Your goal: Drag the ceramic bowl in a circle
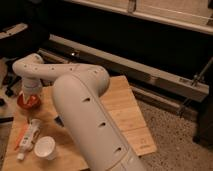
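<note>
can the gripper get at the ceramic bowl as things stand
Likely yes: the gripper hangs right over the ceramic bowl, seemingly dipping into it, with nothing between. The white cup sits well clear.

On the wooden surface (125,107) we see a white cup (45,148) near left, a white tube (29,137) just beside it.

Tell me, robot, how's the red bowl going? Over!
Gripper low over the ceramic bowl. Bowl sits at the table's far left corner. White cup and white tube lie close by, nearer the camera. Over.
</note>
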`<state>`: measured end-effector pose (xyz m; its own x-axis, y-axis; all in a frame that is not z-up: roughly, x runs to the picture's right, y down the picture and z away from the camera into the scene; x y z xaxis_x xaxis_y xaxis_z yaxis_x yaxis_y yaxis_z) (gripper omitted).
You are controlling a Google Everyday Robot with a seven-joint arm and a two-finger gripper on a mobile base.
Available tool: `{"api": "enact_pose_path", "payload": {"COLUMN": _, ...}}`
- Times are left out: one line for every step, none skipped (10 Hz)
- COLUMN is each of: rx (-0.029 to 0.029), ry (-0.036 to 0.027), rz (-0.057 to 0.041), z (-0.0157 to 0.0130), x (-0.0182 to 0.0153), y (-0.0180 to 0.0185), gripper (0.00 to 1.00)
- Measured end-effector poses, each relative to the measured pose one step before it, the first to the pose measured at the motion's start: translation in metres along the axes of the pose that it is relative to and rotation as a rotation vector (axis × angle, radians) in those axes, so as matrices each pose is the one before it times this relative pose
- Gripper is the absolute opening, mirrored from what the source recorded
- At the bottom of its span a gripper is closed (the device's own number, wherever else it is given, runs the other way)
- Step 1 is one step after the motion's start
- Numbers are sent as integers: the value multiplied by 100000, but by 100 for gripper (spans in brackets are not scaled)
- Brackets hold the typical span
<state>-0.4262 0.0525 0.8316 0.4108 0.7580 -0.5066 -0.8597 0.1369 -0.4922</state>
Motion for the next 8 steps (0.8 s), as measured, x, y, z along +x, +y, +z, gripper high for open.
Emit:
{"api": "enact_pose_path", "payload": {"rx": -1127, "ry": -298, "rz": -810, "z": 719, "x": -889, "y": 312, "gripper": 65}}
{"api": "enact_pose_path", "payload": {"rx": -1019, "ry": -181, "rz": -953, "z": 734, "x": -748, "y": 404, "gripper": 65}}
{"api": "enact_pose_path", "payload": {"rx": -1099, "ry": -300, "rz": -1266, "z": 764, "x": -790, "y": 527, "gripper": 65}}
{"api": "enact_pose_path", "payload": {"rx": -952, "ry": -275, "rz": -1227, "z": 745, "x": -684, "y": 500, "gripper": 65}}
{"api": "enact_pose_path", "payload": {"rx": -951, "ry": -377, "rz": -1201, "z": 781, "x": -728, "y": 359, "gripper": 65}}
{"api": "enact_pose_path", "payload": {"rx": -743, "ry": -406, "rz": -1025, "z": 737, "x": -650, "y": 196, "gripper": 65}}
{"api": "enact_pose_path", "payload": {"rx": -830, "ry": -608, "rz": -1154, "z": 696, "x": -714, "y": 189, "gripper": 65}}
{"api": "enact_pose_path", "payload": {"rx": -82, "ry": -762, "rz": -852, "z": 490, "x": -699, "y": 20, "gripper": 65}}
